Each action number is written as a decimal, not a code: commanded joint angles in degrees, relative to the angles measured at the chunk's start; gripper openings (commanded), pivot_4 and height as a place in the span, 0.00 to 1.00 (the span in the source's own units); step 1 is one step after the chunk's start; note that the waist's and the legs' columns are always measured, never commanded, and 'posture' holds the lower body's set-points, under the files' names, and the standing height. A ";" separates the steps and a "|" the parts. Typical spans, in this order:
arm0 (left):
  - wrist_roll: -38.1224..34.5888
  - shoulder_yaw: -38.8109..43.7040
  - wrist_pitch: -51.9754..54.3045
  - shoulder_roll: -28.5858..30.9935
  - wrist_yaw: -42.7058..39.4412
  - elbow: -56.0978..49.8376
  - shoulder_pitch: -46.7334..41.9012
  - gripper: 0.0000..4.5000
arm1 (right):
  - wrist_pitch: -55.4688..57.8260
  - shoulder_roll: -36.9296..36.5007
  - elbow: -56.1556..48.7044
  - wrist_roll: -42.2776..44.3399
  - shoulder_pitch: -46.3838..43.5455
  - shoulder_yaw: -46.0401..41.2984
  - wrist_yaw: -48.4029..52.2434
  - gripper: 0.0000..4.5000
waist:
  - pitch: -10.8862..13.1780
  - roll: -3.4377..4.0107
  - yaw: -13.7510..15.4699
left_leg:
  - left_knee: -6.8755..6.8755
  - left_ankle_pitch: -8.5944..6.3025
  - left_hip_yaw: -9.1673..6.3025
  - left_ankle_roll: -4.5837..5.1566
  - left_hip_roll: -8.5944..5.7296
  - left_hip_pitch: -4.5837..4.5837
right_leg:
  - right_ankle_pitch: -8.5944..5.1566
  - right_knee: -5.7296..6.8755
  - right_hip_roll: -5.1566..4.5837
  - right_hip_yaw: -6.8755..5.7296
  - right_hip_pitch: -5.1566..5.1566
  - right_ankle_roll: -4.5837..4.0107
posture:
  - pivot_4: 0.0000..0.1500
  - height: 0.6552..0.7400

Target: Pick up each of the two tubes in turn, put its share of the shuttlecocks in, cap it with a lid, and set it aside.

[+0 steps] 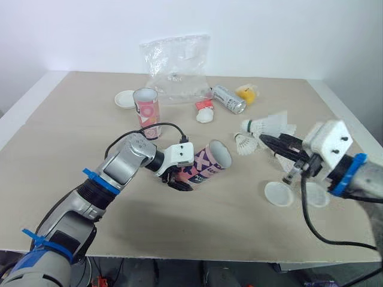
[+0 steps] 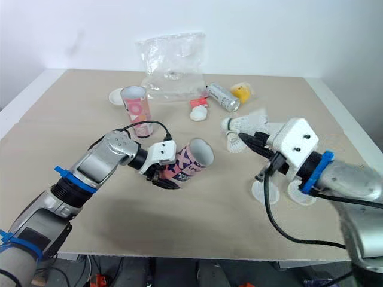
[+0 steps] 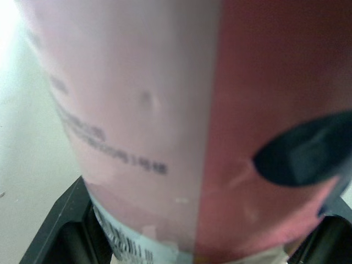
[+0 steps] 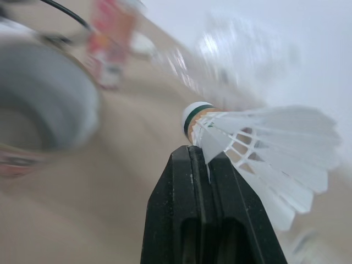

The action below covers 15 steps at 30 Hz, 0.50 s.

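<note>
Print and a barcode label [image 3: 129, 250] on the pink cardboard tube [image 3: 137, 126] are too blurred to read. The left gripper [image 1: 178, 179] is clamped on this tube, tilted, near the middle of the tabletop [image 1: 72, 131]. The right gripper [image 4: 191, 155] pinches a white feather shuttlecock [image 4: 264, 146] above the tabletop, right of the middle.

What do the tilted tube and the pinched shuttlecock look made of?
Tube: probably cardboard, with a matte printed pink wrap and a barcode sticker. Shuttlecock: white feathers with visible quills, and a pale cork-like tip with a green band; possibly synthetic.
</note>
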 commanded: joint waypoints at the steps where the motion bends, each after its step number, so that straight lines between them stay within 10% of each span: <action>1: -0.50 0.24 0.75 -0.58 -0.41 -0.15 -0.75 0.74 | -8.72 -3.17 1.41 -0.32 -2.21 0.98 8.68 0.00 | 0.00 -0.02 0.01 | 0.00 0.00 0.00 0.00 0.00 0.00 | 0.00 0.00 0.00 0.00 0.00 0.00 | 1.00 1.00; 15: -0.99 0.58 2.79 -0.64 0.48 -2.91 -0.04 0.74 | -21.44 -3.70 11.97 -7.83 -12.42 14.13 17.81 0.00 | 0.03 0.02 0.02 | 0.00 -0.01 -0.06 0.02 -0.22 -0.10 | -0.09 0.00 -0.16 0.00 -0.03 0.11 | 1.00 1.00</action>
